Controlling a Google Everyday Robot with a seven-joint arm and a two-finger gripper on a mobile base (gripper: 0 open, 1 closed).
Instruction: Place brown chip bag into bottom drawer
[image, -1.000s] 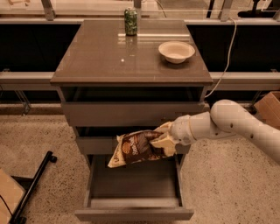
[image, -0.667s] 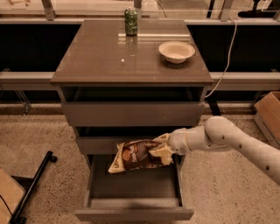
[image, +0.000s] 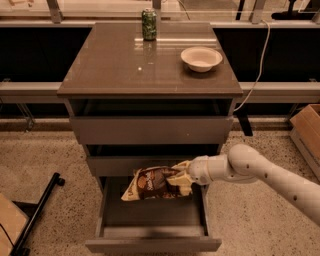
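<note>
1. One gripper (image: 184, 176), at the end of the white arm (image: 270, 175) reaching in from the right, is clamped shut on the near end of the brown chip bag (image: 152, 183). The bag juts away to the gripper's left, and its far end sags lower.
2. The bag hangs in the air just under the middle drawer (image: 150, 164) and over the bottom drawer (image: 150, 216), which is pulled open directly below the gripper. As far as we can tell, the bag does not touch the drawer floor.
3. We judge that the placing step is underway. To do it well, we would lower the gripper straight down until the sagging end meets the drawer floor, and only then let go.
4. We would keep clear of the middle drawer's front just above the gripper and of the drawer wall just beside the wrist. The bag is crinkly and soft, so a release from high up could let it flop onto the front edge.
5. Well above the gripper lies the glossy grey-brown cabinet top (image: 120, 65). It holds a green can (image: 149, 24) at the back and a cream bowl (image: 201, 58) towards the arm's side, both well apart from the work.
6. Around the cabinet we see a speckled floor (image: 45, 160). A cardboard box (image: 307, 127) sits beyond the arm, and a black stand leg (image: 37, 212) lies far off on the bag's side.
</note>
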